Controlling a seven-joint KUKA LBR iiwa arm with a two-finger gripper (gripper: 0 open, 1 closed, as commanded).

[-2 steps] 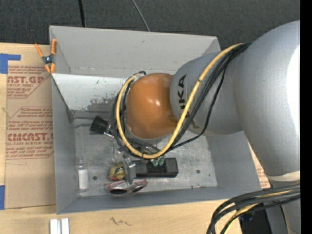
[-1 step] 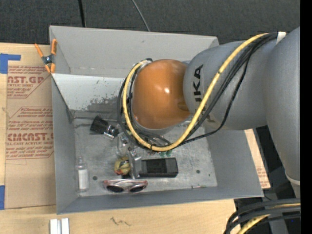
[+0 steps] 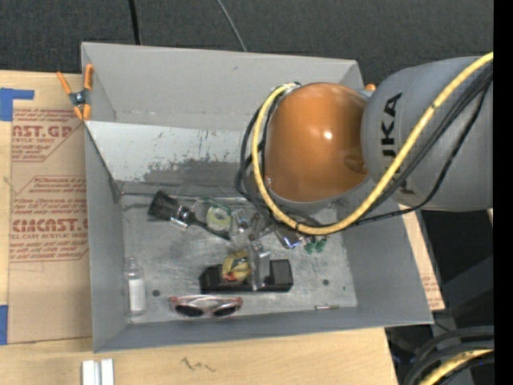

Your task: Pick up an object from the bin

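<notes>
My gripper point(image 3: 257, 265) hangs below the orange dome in the middle of the bin, its metal tip down on a flat black block point(image 3: 276, 274). A small yellow and red piece point(image 3: 236, 266) lies on the block's left half, right beside the tip. Just behind the gripper lies a round clear and green roll point(image 3: 216, 215).
Dark-lensed sunglasses point(image 3: 206, 305) lie along the front wall. A small clear bottle point(image 3: 135, 289) lies at the front left. A black piece with a clear bulb point(image 3: 167, 208) lies at the back left. Small green bits point(image 3: 314, 245) sit under the arm at right.
</notes>
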